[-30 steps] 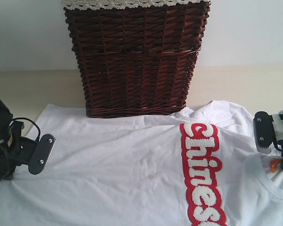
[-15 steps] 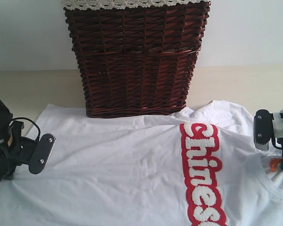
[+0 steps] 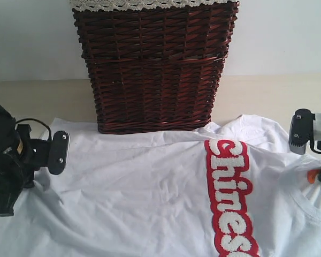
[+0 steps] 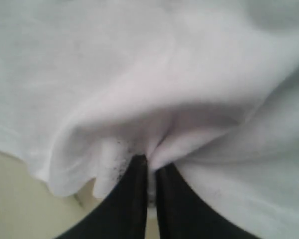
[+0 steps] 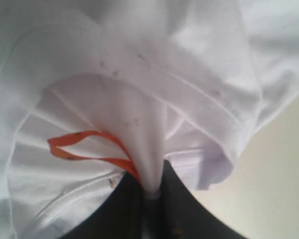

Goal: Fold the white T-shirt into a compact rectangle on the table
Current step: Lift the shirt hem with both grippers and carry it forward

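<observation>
The white T-shirt point(image 3: 144, 187) lies spread on the table point(image 3: 278, 93), its red band point(image 3: 230, 198) of fuzzy white letters running toward the front right. My left gripper point(image 4: 150, 163) is shut on a bunched fold of the shirt's left edge, with the fold point(image 4: 139, 124) rising from the black fingers. Its arm point(image 3: 13, 160) stands at the shirt's left side. My right gripper point(image 5: 152, 185) is shut on a pinch of white cloth by the collar, next to an orange hanging loop point(image 5: 84, 149). That arm point(image 3: 310, 134) is at the right edge.
A tall dark brown wicker basket point(image 3: 155, 64) with white lace trim point(image 3: 144, 4) stands just behind the shirt, touching its far edge. A white wall point(image 3: 278, 32) is behind it. Bare table point(image 3: 37, 101) shows on both sides of the basket.
The left gripper has risen and swung toward the basket, pulling the shirt's left edge up into creases. The right gripper has lifted slightly with the collar cloth.
</observation>
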